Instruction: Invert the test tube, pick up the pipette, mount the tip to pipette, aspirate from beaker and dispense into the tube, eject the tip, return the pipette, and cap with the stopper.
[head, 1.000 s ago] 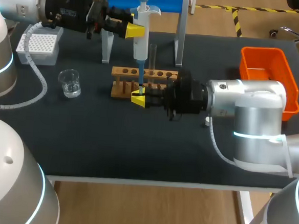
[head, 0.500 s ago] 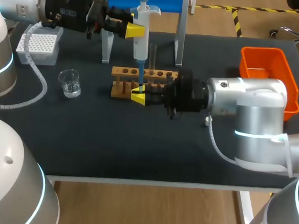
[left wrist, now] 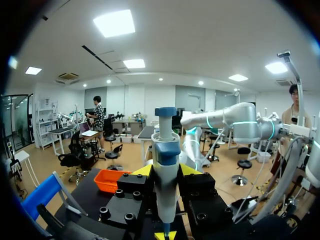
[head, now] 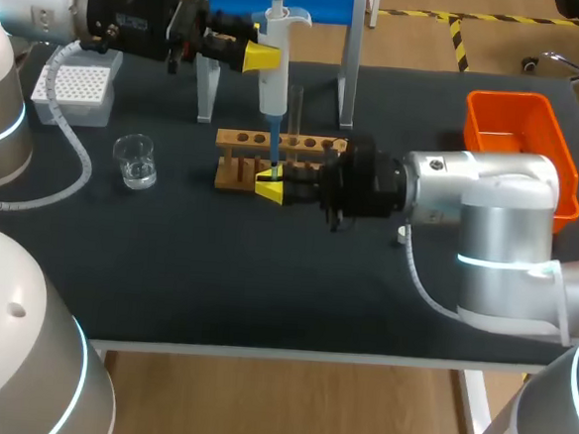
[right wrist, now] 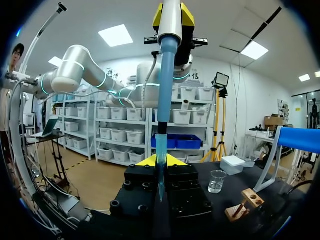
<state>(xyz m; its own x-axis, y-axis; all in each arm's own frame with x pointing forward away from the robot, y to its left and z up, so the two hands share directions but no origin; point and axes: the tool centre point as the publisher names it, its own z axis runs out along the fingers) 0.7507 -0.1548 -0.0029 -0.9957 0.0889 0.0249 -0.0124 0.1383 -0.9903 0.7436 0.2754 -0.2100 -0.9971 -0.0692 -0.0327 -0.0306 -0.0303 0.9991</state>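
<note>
Dark cloth covers the worktop point(head: 216, 271). From the upper left of the frame the left pincer point(head: 266, 59) comes in clamped on the white body of the pipette point(head: 272, 95). The pipette hangs upright at upper centre, its plunger capped in blue. Its slim blue tip point(head: 274, 146) runs down across the wooden rack point(head: 235, 166), and the right pincer point(head: 270, 188), reaching in from the right, is closed on its lower end. A clear test tube point(head: 297, 108) stands in the rack just beside the pipette. A glass beaker point(head: 134, 160) sits at left.
</note>
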